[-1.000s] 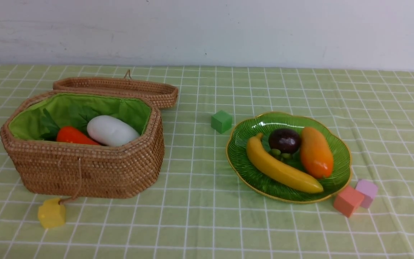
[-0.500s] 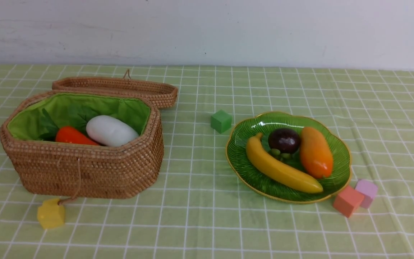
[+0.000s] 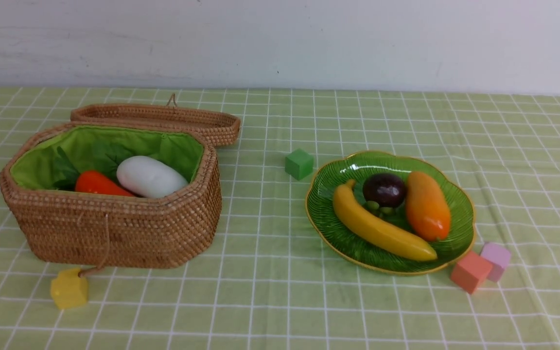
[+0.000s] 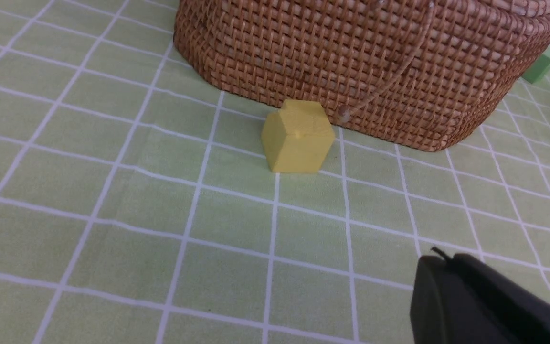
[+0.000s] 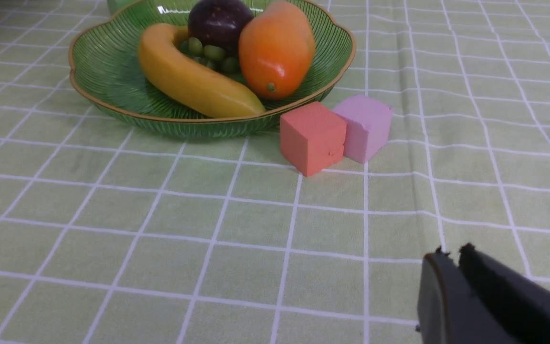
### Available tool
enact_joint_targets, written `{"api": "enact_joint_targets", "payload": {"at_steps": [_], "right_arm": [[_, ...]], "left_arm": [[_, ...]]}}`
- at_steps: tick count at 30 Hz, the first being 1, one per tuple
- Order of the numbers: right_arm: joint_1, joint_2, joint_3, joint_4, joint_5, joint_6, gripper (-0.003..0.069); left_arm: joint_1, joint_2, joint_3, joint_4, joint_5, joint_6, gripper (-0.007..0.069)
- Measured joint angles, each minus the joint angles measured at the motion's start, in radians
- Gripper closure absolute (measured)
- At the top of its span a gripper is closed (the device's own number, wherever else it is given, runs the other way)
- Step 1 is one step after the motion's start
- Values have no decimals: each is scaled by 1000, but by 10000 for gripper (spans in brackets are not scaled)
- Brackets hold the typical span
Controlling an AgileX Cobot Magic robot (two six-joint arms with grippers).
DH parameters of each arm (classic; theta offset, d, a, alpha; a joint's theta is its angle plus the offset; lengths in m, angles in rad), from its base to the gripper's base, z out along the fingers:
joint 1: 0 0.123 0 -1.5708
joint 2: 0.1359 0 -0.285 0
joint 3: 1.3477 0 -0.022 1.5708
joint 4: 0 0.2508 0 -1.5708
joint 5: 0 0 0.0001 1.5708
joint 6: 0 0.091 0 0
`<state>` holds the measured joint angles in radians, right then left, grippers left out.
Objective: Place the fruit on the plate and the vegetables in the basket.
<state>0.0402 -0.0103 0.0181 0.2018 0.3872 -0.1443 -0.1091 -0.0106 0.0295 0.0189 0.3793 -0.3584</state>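
Basket: left side of the checked cloth, lid laid open behind it. The front view alone looks inside: white radish and orange carrot on the green lining, radish lying with its long axis left to right, carrot's leafy end toward the far left. Eggplant and gourd cannot be made out. The left wrist view gives only the woven outer wall and the yellow cube just beside its foot.

Plate: right of centre. Banana lies diagonally, stem end far-left, tip near-right; mango runs near to far at the right; mangosteen sits between them, green cap toward the near side.

Cubes: green between basket and plate; orange-red and lilac touching one another, just beside the plate's near-right rim, clearest in the right wrist view.

Left gripper: only in its wrist view, fingers together, empty. Right gripper: only in its wrist view, a thin slit between the fingers, holding nothing.
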Motion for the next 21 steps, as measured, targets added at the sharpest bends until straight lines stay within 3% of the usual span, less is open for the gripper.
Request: {"api": "enact_joint_targets", "payload": {"at_steps": [21], "right_arm": [[0,0,0,0,0,0,589]], "left_arm": [[0,0,0,0,0,-1,629]]}}
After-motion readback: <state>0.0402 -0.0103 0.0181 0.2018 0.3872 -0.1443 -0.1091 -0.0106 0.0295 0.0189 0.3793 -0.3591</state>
